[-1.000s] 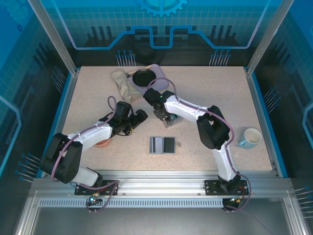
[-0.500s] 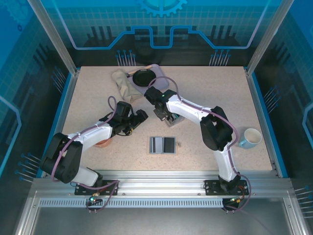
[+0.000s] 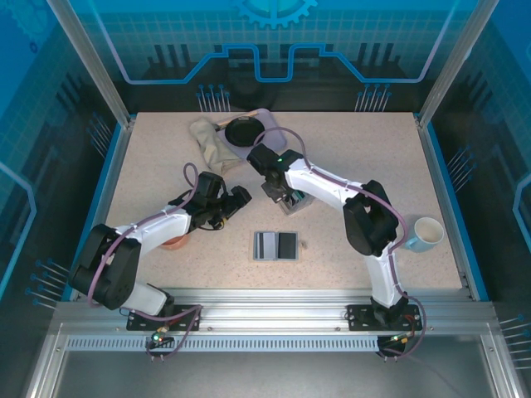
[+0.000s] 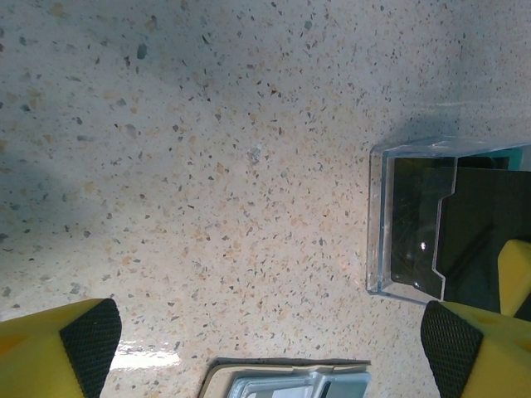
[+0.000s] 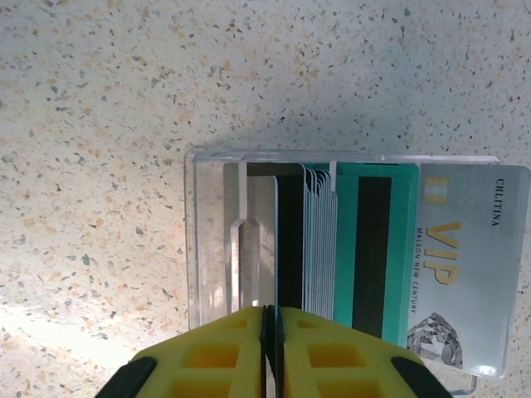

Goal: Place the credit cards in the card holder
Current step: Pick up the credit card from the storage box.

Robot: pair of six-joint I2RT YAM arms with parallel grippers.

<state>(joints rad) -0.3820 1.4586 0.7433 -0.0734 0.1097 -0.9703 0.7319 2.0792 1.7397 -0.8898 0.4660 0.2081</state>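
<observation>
The credit cards (image 5: 344, 240) stand upright in a clear plastic tray (image 5: 207, 240), showing teal, dark and white edges, with a grey VIP card (image 5: 465, 265) at the right end. My right gripper (image 5: 270, 311) is over the tray (image 3: 292, 201), shut on one thin card seen edge-on. The card holder (image 3: 275, 245) lies open on the table nearer the arms, with one light grey panel and one dark panel facing up. Its tan edge (image 4: 286, 375) shows below my left gripper (image 4: 270, 352), which hangs open with nothing between its fingers. In the top view the left gripper (image 3: 232, 201) is left of the tray.
A white mug (image 3: 425, 234) stands near the right edge. At the back lie a crumpled cloth (image 3: 207, 141) and a black dish (image 3: 245, 131). An orange object (image 3: 174, 242) sits partly under the left arm. The clear tray (image 4: 415, 224) is at the right of the left wrist view.
The right arm's wrist has shifted slightly toward the back and right over the tray, its jaws staying pinched. The left arm has not moved.
</observation>
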